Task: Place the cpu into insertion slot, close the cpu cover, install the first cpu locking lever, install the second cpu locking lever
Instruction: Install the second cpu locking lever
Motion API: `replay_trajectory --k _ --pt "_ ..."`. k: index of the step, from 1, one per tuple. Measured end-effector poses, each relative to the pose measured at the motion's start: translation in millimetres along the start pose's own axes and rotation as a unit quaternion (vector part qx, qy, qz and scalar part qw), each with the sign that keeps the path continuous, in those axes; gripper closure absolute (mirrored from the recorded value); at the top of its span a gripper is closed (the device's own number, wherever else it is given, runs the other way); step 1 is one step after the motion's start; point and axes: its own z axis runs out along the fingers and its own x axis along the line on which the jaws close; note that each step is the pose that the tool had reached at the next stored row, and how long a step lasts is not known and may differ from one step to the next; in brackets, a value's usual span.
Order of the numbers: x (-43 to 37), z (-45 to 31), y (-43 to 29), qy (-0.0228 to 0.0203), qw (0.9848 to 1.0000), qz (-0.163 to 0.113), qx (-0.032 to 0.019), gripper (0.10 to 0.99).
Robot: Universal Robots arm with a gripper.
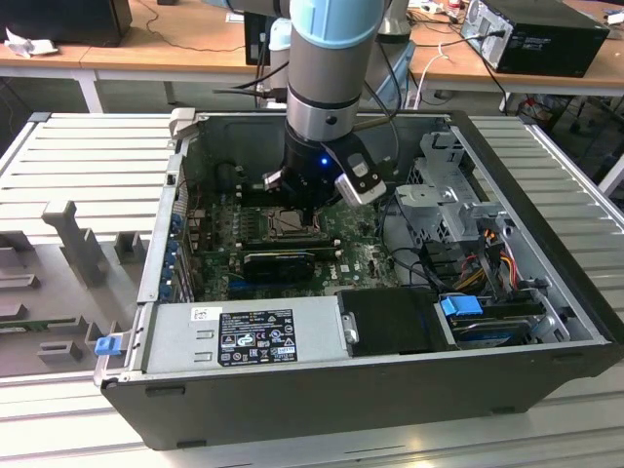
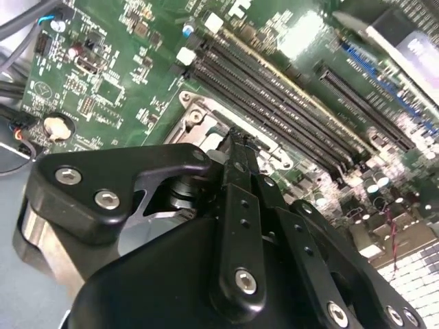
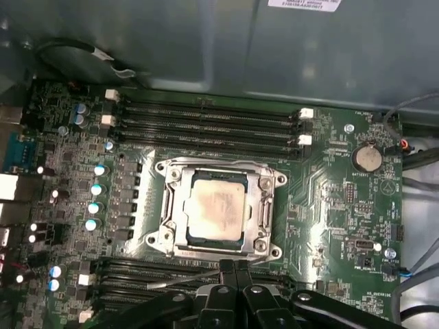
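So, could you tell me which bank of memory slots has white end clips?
The bank of memory slots beside the case wall; its clips are white.

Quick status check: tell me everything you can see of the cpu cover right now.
The cpu cover is a thin silvery metal frame with a square central window, lying flat and closed over the insertion slot. The tan-grey cpu shows through the window. The gripper sits at the frame's edge, where a thin lever runs alongside.

White label on power supply [image 1: 255,336], print unreadable
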Motion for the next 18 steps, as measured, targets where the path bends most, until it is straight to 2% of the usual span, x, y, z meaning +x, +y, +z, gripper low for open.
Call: replay_trajectory --k 1,3,10,18 --pt "1.0 0.5 -2.3 -0.0002 1.0000 0.000 -0.0010 0.980" --pt "3.2 1.3 -5.2 -0.0007 1.0000 0.000 -0.0073 0.980" --pt "11.9 3.4 -7.1 -0.0013 0.9999 0.000 -0.0137 0.980" --pt "16.4 3.5 -7.4 -0.0013 0.9999 0.000 -0.0145 0.980"
